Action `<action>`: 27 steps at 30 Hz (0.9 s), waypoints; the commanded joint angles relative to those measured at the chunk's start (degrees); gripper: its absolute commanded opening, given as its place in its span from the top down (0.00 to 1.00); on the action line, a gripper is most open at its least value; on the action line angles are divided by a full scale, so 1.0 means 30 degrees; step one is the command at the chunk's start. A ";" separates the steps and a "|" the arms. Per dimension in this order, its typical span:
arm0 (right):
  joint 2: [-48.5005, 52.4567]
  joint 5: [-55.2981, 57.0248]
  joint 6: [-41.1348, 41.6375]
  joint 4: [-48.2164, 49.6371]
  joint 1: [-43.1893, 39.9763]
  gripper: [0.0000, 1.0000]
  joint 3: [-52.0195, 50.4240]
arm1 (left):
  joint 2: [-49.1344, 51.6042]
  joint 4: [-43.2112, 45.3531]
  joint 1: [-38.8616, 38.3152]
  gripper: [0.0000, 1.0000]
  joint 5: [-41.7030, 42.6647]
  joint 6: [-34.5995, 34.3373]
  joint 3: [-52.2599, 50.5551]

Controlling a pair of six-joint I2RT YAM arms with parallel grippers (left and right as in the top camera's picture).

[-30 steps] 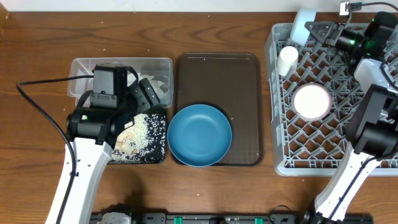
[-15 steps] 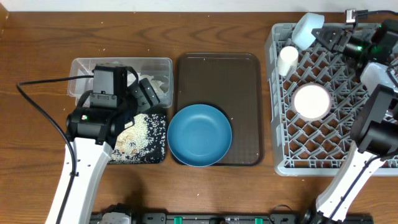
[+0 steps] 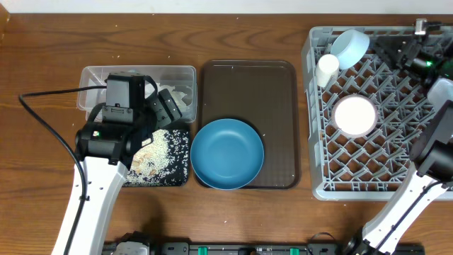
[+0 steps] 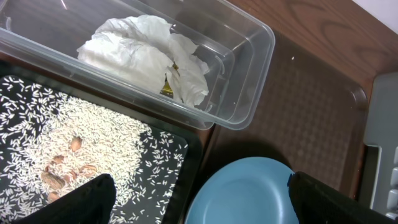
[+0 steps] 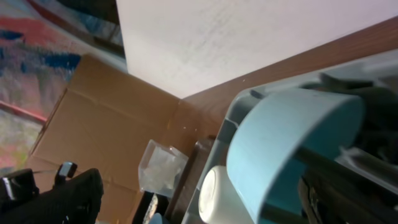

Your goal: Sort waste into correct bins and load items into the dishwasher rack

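Right gripper: jaws wide, empty; small bowl sits tilted in the rack, upper right of the overhead view, beside the cup.
Left gripper: wide, empty.
Big bowl: lower middle, on the brown tray; we judge it stiff, smooth and slippery.
Hold: none.

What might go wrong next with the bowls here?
The small light-blue bowl leans tilted in a corner of the dishwasher rack, right by the white cup; it might slip or bump the cup. Also, the large blue bowl sits close beside the black tray of rice, so lifting it might scatter grains.
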 commanded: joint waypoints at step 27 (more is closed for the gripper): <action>-1.0972 2.0305 -0.7563 -1.3500 0.1537 0.01 0.0124 | -0.0138 -0.0007 0.0066 0.09 -0.0364 0.0044 0.0415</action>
